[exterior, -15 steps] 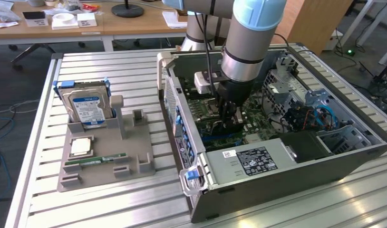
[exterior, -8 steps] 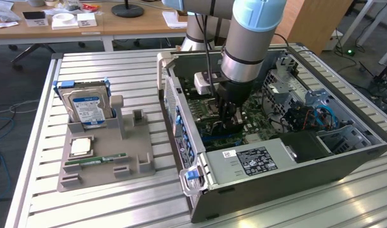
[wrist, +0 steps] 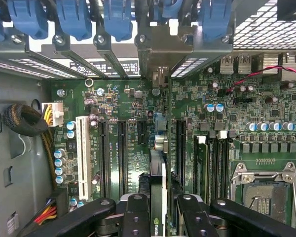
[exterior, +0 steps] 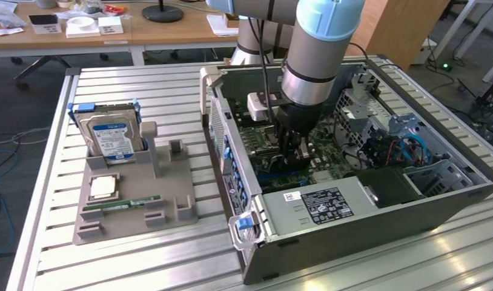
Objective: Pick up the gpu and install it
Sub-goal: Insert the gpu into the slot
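Gpu (wrist: 157, 192): edge-on, clamped in gripper (wrist: 165, 210), fingers (wrist: 135, 217) on both faces, over motherboard (wrist: 123, 98); mid-frame in exterior view, inside case (exterior: 352, 212). Faces hidden; lower edge indistinct.

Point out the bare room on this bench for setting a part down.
Bare slats: the table between the grey holder and its near edge, and behind the hard drive. Crowded: inside the case, where the jaws hold the gpu.

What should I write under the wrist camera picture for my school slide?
The gripper holds the gpu edge-on over the green motherboard and its slots.
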